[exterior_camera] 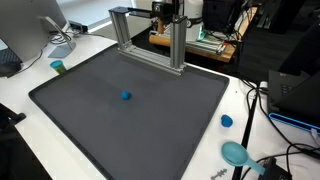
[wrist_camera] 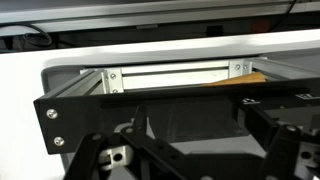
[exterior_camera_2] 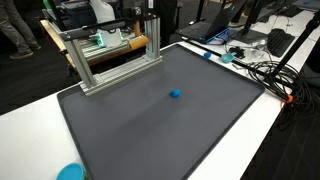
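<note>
Aluminium frame [exterior_camera: 178,45] is seen standing upright at the twelve o'clock edge of the grey mat [exterior_camera: 100,125], which is laid on the white tabletop [exterior_camera: 15,105]. In the wrist view the frame is met straight ahead, at twelve o'clock of the pincer [wrist_camera: 185,150], whose fingers are spread wide with nothing between them. A small blue piece [exterior_camera: 126,96] is found near the mat's middle, at seven o'clock from the frame and well apart from it. A blue cap [exterior_camera: 227,121] and a teal dish [exterior_camera: 236,153] are placed off the mat's four o'clock side.
</note>
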You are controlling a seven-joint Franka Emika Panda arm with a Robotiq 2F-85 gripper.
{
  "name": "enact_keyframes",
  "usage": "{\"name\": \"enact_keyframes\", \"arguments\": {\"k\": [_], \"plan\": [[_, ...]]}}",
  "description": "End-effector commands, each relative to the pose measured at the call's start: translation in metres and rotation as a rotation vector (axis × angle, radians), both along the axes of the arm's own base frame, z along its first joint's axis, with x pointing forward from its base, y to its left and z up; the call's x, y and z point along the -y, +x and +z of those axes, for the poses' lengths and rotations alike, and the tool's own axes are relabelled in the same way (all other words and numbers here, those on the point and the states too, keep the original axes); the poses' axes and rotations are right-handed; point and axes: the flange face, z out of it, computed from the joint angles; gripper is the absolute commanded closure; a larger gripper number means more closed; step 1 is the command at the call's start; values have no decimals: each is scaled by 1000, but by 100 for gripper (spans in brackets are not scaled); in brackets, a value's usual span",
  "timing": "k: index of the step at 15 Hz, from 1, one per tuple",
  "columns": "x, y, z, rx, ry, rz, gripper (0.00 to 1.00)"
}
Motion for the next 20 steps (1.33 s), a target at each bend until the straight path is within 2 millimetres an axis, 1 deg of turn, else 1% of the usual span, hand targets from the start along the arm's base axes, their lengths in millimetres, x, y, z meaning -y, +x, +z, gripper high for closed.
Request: {"name": "enact_keyframes", "arguments": {"k": [1, 3, 5, 6, 8, 9, 10, 12, 15, 18, 20], "plan": [[-43, -25, 21, 64, 59, -114, 0], [-73, -26, 20, 124, 88, -156, 0], [-100, -27, 11, 160, 76, -176, 0], [-112, -28, 7, 187, 51, -186, 0], [-125, -27, -3, 222, -40, -191, 0], [-116, -19, 6, 177, 4, -169, 0], [-123, -20, 0, 187, -15, -172, 0], [-128, -21, -5, 192, -27, -174, 0], [-127, -21, -4, 197, -27, -177, 0], [-134, -19, 3, 218, -54, -162, 0], [-143, -15, 6, 226, -63, -124, 0]]}}
